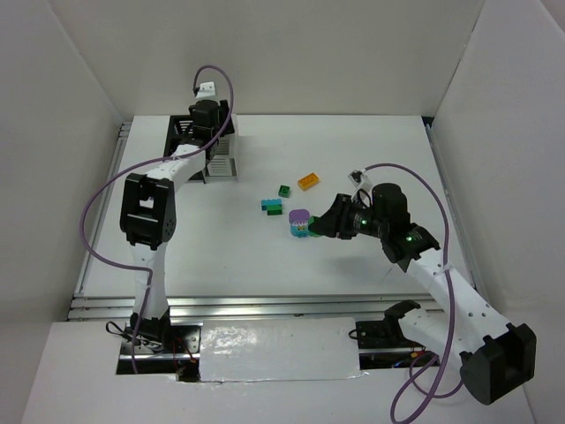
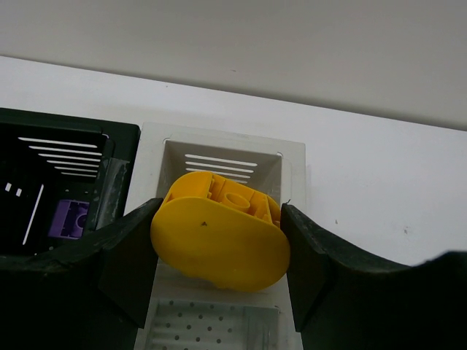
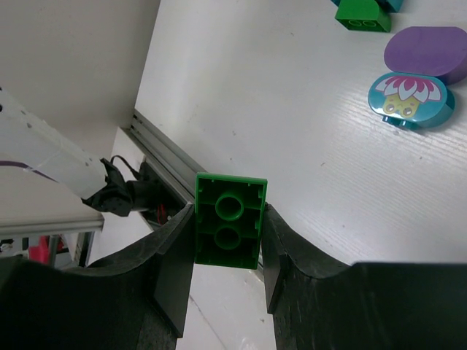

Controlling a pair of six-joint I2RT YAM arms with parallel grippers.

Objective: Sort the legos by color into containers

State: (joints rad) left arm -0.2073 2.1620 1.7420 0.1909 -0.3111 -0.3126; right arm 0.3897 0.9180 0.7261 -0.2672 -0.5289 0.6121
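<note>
Gripping on both sides.
Pinching yellow brick [image 2: 219,244] between left fingers [image 2: 124,262] over white bin [image 2: 292,157]; pinching green brick [image 3: 229,219] between right fingers [image 3: 175,277], above tabletop [image 3: 292,146].

Bare table [image 1: 221,256] near-left and far-right, passable. Mid-table cluttered: loose legos [image 1: 273,206], right gripper [image 1: 320,226] just beside, clamped on green brick [image 3: 228,230]. White bin [image 2: 292,157] mouth blocked from above by left gripper [image 2: 219,255] pinching yellow brick [image 2: 219,230]; black bin [image 2: 73,125] joined alongside. Walls [image 1: 53,132] close on three sides.
</note>
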